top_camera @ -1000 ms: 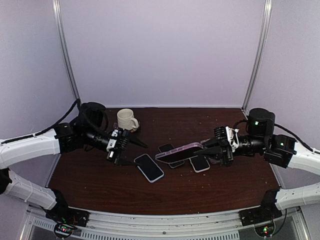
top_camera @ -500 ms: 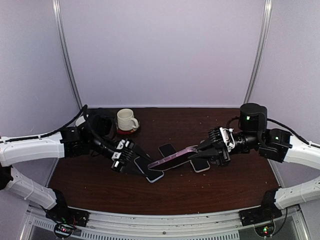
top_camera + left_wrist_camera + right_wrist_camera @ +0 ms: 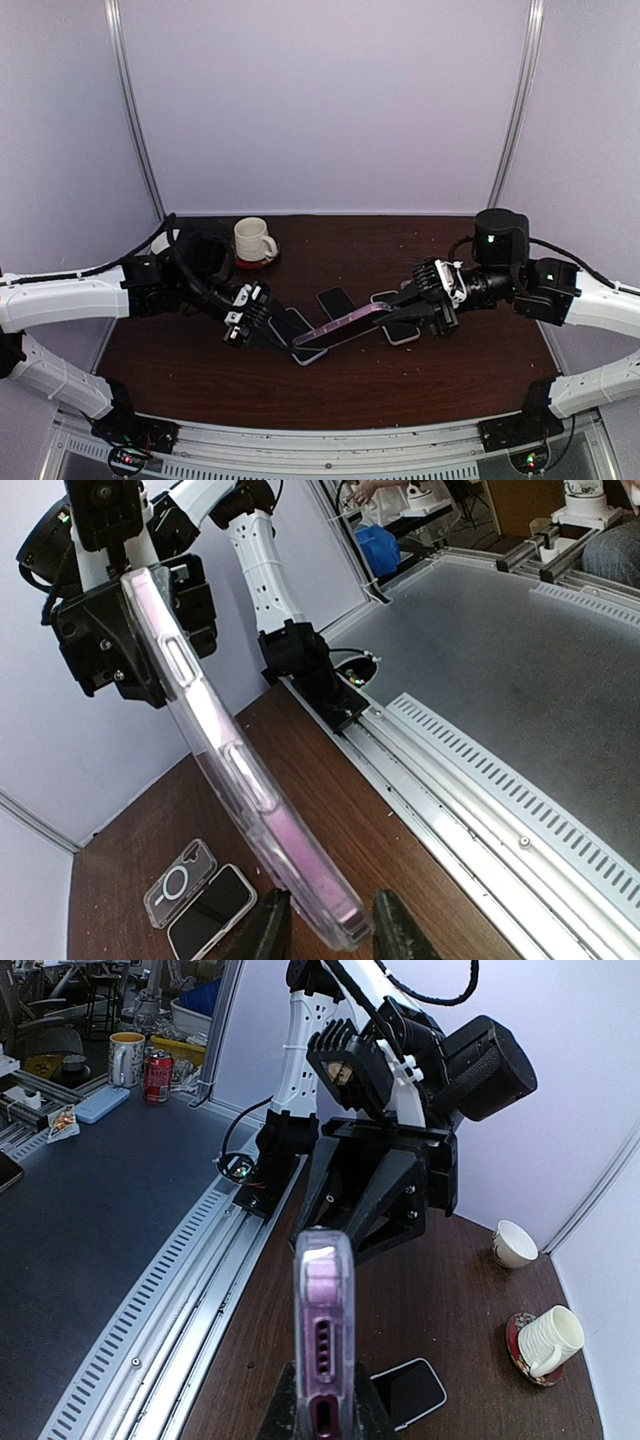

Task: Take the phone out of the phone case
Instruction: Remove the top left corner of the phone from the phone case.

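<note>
A pink phone (image 3: 345, 325) sits inside a clear phone case (image 3: 180, 660), and the pair hangs slanted above the table. My right gripper (image 3: 408, 305) is shut on its right end, and in the right wrist view the phone case (image 3: 325, 1300) stands edge-on between that gripper's (image 3: 325, 1418) fingers. The lower left end lies between the fingers of my left gripper (image 3: 330, 925) (image 3: 288, 342). One left finger is at the case's side, and a narrow gap shows at the other.
A white mug (image 3: 254, 240) stands on a red coaster at the back left. Flat under the held phone lie a white-edged phone (image 3: 296, 325), a dark phone (image 3: 335, 298), an empty clear case (image 3: 175, 885) and a black phone (image 3: 210, 910). A small white cup (image 3: 515, 1243) stands beyond the left gripper.
My left gripper moved right and down to the phone's lowered left end, and its jaws narrowed around it. The right gripper tilted the phone down to the left.
</note>
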Tool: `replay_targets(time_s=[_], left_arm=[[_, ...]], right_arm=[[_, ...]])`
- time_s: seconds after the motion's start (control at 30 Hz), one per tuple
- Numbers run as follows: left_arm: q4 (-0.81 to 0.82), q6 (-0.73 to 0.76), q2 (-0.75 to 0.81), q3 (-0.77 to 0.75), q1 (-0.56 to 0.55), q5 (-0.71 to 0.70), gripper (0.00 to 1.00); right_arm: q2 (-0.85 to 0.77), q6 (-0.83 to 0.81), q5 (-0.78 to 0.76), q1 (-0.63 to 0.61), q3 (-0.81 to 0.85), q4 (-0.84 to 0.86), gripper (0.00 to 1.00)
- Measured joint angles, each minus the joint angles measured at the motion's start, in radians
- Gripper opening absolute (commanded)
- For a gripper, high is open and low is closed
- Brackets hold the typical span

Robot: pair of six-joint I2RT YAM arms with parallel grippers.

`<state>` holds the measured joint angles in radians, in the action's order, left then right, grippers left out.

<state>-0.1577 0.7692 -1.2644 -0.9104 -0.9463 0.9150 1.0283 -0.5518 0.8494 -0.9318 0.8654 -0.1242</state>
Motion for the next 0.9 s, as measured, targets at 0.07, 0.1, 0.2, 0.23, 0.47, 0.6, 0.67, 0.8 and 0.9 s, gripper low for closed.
replay_targets(time_s=[0.07, 0.1, 0.2, 0.23, 0.47, 0.6, 0.67, 0.8, 0.9], left_arm=[[-0.001, 0.002, -0.001, 0.000, -0.001, -0.003, 0.26], [-0.006, 0.003, -0.002, 0.000, -0.002, -0.003, 0.26], [-0.012, 0.005, -0.003, 0.000, -0.003, -0.005, 0.25], [-0.015, 0.005, -0.003, 0.000, -0.004, -0.006, 0.23], [-0.038, 0.013, -0.003, 0.000, -0.004, -0.021, 0.09], [-0.063, 0.025, -0.003, -0.008, -0.004, -0.018, 0.06], [-0.085, 0.030, -0.002, -0.017, -0.006, -0.013, 0.05], [-0.113, 0.041, -0.002, -0.018, -0.019, -0.002, 0.00], [-0.146, 0.056, -0.002, -0.018, -0.033, 0.013, 0.00]], right_arm=[[0.004, 0.000, 0.002, -0.002, 0.000, 0.000, 0.00], [0.006, 0.000, 0.002, -0.003, 0.002, 0.000, 0.00], [0.008, 0.000, 0.002, -0.005, 0.002, 0.000, 0.00], [0.009, 0.001, 0.002, -0.006, 0.002, 0.000, 0.00], [0.019, 0.002, 0.005, -0.008, 0.006, -0.010, 0.00], [0.036, 0.003, 0.013, -0.010, 0.029, -0.035, 0.00], [0.043, 0.006, 0.024, -0.011, 0.038, -0.042, 0.00], [0.061, 0.024, 0.054, -0.016, 0.047, -0.050, 0.00], [0.082, 0.036, 0.087, -0.019, 0.054, -0.052, 0.00]])
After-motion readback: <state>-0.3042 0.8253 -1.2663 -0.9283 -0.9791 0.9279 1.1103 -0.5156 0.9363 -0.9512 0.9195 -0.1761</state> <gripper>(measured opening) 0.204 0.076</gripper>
